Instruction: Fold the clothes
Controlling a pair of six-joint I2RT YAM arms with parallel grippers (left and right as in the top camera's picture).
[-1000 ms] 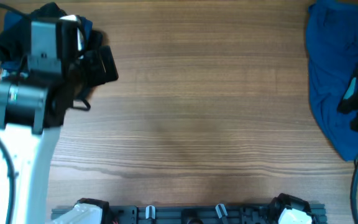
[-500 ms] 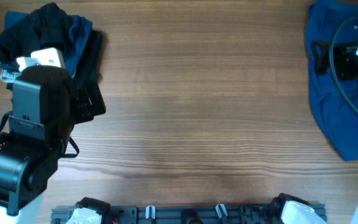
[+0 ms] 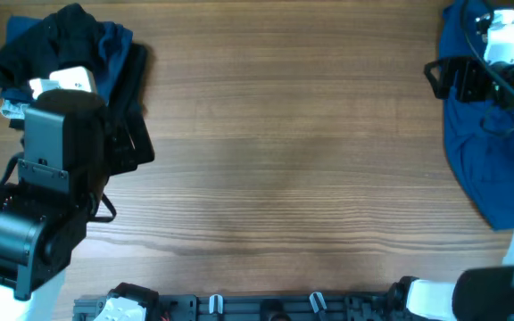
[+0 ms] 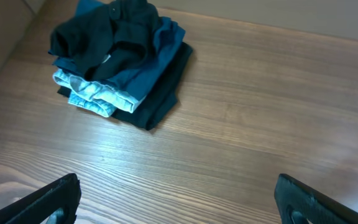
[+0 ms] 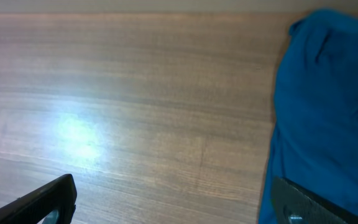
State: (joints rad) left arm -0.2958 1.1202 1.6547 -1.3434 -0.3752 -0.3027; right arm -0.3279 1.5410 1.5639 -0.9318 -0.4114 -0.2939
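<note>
Now | left pincer (image 4: 176, 190) apart | right pincer (image 5: 173, 190) apart | stack (image 4: 120, 59) far-left | blue garment (image 5: 328, 106) right edge

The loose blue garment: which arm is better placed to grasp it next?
Right. The right gripper hangs open at the blue garment's edge, while the left gripper, also open, faces the pile of clothes at the opposite corner.

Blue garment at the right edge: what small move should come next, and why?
Probably lower the right gripper onto the inner edge of the blue garment and pinch it. The garment lies crumpled and unfolded, the gripper is open and empty over that edge, and the table is bare in the middle for spreading it. The pile at left looks already stacked.
</note>
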